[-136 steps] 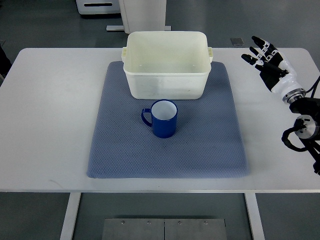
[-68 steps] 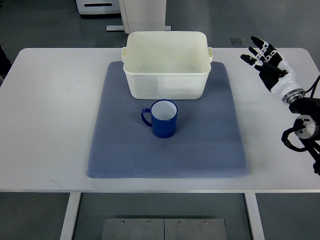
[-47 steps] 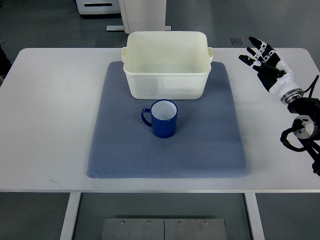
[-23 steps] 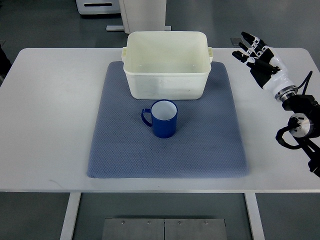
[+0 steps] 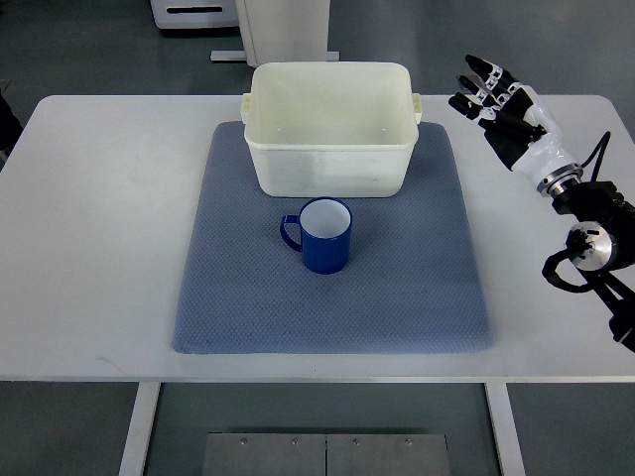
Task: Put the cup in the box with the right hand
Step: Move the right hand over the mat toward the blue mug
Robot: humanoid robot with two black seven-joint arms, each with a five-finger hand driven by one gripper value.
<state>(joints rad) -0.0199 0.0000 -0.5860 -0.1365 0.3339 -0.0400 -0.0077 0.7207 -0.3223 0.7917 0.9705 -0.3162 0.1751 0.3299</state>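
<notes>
On the white surface (image 5: 109, 238) we see a big blue-gray mat (image 5: 337, 288) lying flat in the middle. A blue mug (image 5: 324, 236) stands upright on the mat, near its middle. The mug is white on the inside, and its handle points to the left side of the picture. Nothing is touching the mug. Just behind it, at the far edge of the mat, sits a cream plastic tub (image 5: 330, 127). The tub is open at the top and has a small handle on each side. There is a small gap between the mug and the front wall of the tub. Over on the right, our right robot hand (image 5: 501, 114) is up above the far right corner of the surface. It is black and white, its fingers (image 5: 474, 87) are spread out wide, and it holds nothing. The robot hand is past the right edge of the mat, near the right handle of the tub but not touching it. It is well apart from the mug. The arm behind it runs down to the right edge of the picture, with a black cable looped beside it. Past the far edge of the surface we see a gray floor and the feet of some white furniture.
</notes>
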